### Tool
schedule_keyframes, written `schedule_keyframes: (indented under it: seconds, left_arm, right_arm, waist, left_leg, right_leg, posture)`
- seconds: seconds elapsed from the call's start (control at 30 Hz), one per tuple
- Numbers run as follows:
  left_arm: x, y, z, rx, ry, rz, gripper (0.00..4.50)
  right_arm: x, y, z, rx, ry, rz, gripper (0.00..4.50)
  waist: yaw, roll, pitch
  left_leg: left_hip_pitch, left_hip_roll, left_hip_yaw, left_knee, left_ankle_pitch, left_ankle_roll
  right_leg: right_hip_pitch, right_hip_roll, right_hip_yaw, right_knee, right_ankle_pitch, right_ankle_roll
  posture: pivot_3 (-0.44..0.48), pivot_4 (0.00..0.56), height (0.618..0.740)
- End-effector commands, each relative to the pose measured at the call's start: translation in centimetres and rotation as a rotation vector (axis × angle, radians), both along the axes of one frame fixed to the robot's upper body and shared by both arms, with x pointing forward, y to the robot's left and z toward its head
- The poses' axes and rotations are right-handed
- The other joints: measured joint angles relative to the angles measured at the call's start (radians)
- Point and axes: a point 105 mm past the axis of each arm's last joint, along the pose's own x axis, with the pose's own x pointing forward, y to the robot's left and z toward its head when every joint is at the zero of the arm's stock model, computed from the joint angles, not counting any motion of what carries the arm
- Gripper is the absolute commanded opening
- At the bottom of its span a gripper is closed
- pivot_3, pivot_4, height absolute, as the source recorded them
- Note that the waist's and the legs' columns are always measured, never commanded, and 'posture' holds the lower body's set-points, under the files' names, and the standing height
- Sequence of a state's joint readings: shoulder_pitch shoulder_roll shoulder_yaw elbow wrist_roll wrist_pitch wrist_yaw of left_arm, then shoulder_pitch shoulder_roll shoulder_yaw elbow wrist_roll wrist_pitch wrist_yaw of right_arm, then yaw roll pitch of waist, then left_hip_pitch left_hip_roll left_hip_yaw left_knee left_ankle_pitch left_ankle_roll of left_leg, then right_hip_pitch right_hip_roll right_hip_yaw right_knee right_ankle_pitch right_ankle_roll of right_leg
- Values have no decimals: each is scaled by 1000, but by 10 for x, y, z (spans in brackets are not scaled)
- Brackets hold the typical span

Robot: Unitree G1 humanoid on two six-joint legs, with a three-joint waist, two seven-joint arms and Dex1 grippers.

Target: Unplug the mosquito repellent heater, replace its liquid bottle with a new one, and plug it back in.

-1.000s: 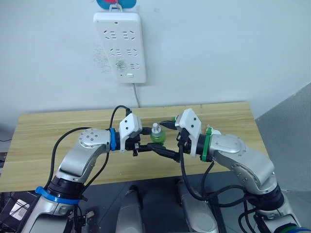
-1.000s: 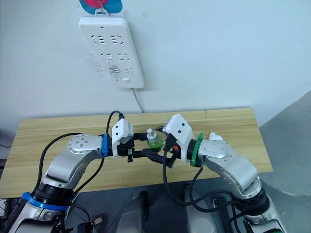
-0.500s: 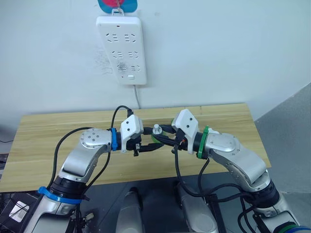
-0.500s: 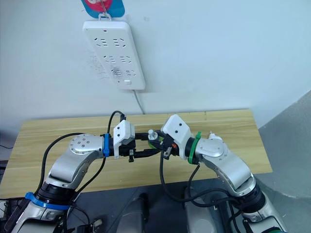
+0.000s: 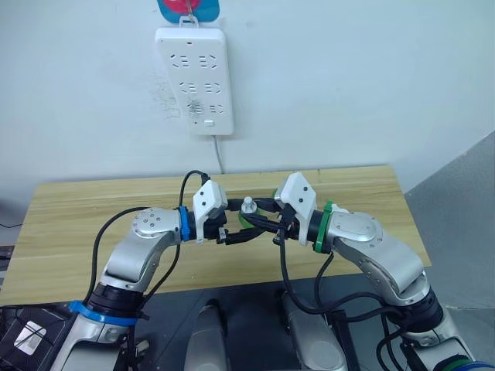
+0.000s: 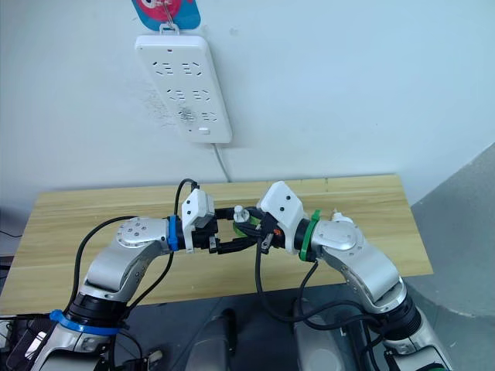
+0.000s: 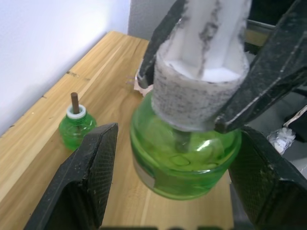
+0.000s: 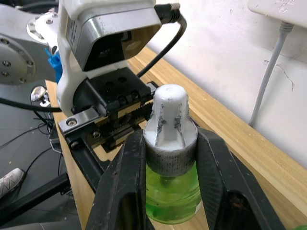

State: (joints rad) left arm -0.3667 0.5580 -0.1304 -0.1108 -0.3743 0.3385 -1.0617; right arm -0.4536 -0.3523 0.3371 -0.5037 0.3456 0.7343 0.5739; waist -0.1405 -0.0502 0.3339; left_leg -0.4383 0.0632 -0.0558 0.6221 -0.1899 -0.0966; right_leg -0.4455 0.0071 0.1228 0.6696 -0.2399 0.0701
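The new bottle (image 7: pixel 184 163), green with a white screw cap (image 8: pixel 169 120), hangs upright above the table between both arms. My right gripper (image 8: pixel 170 143) is shut on its cap and neck. My left gripper (image 7: pixel 180 139) is open, with its fingers (image 7: pixel 91 177) standing on either side of the green body and a small gap showing. The old capless liquid bottle (image 7: pixel 76 127) with its bare wick stands on the table near the wall. A small white piece (image 6: pixel 338 218) behind my right forearm looks like the heater, mostly hidden.
The white power strip (image 5: pixel 193 81) hangs on the wall above the table, its cord running down behind the wooden table (image 5: pixel 77 216). Both arms meet over the middle of the table, near its front edge.
A second ago my left gripper held the bottle and my right was open beside it. My right gripper has since closed on the cap, and my left fingers have spread off the body.
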Motion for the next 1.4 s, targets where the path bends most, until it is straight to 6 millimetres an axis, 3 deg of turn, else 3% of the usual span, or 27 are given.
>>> schedule_keyframes:
  seconds: [0.03, 0.1, 0.27, 0.4, 0.5, 0.57, 0.67, 0.73, 0.77, 0.9, 1.07, 1.27, 1.4]
  left_arm:
    - [-5, -3, 7, -38, -20, -20, 2622]
    - [-4, -3, 9, -52, -23, -13, 2227]
    - [-7, -4, 9, -41, -49, -39, 2228]
    - [-17, -6, 10, 25, -110, -120, 2228]
    - [-30, -6, 5, 93, -134, -210, 2228]
    - [-34, -7, 4, 105, -142, -235, 2228]
    - [-31, -7, 9, 92, -146, -214, 2228]
    - [-29, -7, 10, 88, -144, -194, 2228]
    - [-29, -6, 10, 87, -140, -184, 2228]
    - [-24, -3, 6, 54, -111, -103, 2228]
    - [-12, -7, 10, -15, -87, 0, 2228]
    - [-7, -11, 10, -38, -79, 21, 2228]
    - [-7, -15, 11, -42, -81, 11, 2228]
  right_arm:
    - [-10, 3, 13, 43, -33, 49, 1047]
    - [-11, 3, 13, 42, -31, 54, 1047]
    - [-18, 2, 9, 31, -7, 101, 1047]
    - [-31, -1, -1, -36, 12, 342, 1047]
    - [-20, -3, -7, -159, -52, 510, 1047]
    - [-15, -3, -1, -191, -52, 564, 1047]
    - [-24, -6, 9, -155, -4, 613, 1047]
    - [-24, -9, 14, -117, -20, 579, 1047]
    - [-24, -11, 14, -119, -40, 562, 1806]
    - [-20, -26, 24, -99, -109, 417, 3194]
    - [-20, -36, 27, 14, -133, 134, 3240]
    - [-28, -18, 15, 61, -103, 3, 3240]
    - [-16, -10, 11, 87, -107, -94, 3240]
  waist:
    - [0, 0, 0]
    - [-1, 0, 0]
    - [-2, 0, -4]
    - [0, 0, -12]
    - [-5, 0, -13]
    - [-10, 0, -13]
    - [-1, 0, -14]
    - [6, 0, -15]
    - [9, 0, -15]
    - [8, 0, -15]
    - [4, -1, -19]
    - [-15, 1, -26]
    - [-24, 1, -37]
  left_leg:
    - [0, 0, 0, 2, 0, 0]
    - [0, 0, 0, 5, 0, 0]
    - [4, 0, 0, 8, 1, 1]
    - [4, 0, 0, 8, 1, 1]
    - [6, 0, 1, 8, 1, 1]
    - [7, 1, 2, 8, 2, 2]
    - [7, 1, -1, 7, 2, 3]
    - [5, 1, -2, 7, 2, 3]
    - [5, 1, -2, 7, 2, 3]
    - [5, 0, -2, 7, 2, 3]
    - [5, 0, -2, 8, 2, 3]
    - [6, 1, 0, 8, 2, 3]
    - [6, 1, 0, 8, 3, 3]
  right_leg:
    - [0, 0, 0, 3, 0, 0]
    - [0, 0, 0, 6, 0, 0]
    - [2, 1, 1, 9, -2, 3]
    - [3, 1, 1, 9, -2, 4]
    - [4, 2, 2, 9, -2, 4]
    - [4, 2, 2, 9, -2, 3]
    - [4, 3, 1, 10, -2, 3]
    - [4, 3, 0, 10, -1, 2]
    - [4, 3, 0, 10, -1, 1]
    - [4, 2, 0, 10, -1, 1]
    - [4, 3, 0, 10, -2, 3]
    - [4, 3, 3, 11, -2, 3]
    - [4, 3, 3, 11, -2, 3]
  posture:
    - [-199, 241, 740]
    - [-198, 240, 740]
    - [-182, 239, 740]
    - [-176, 244, 740]
    - [-153, 245, 740]
    - [-135, 241, 740]
    - [-134, 241, 740]
    - [-141, 239, 740]
    - [-141, 239, 740]
    - [-174, 240, 740]
    - [-204, 239, 740]
    - [-225, 235, 740]
    - [-228, 232, 740]
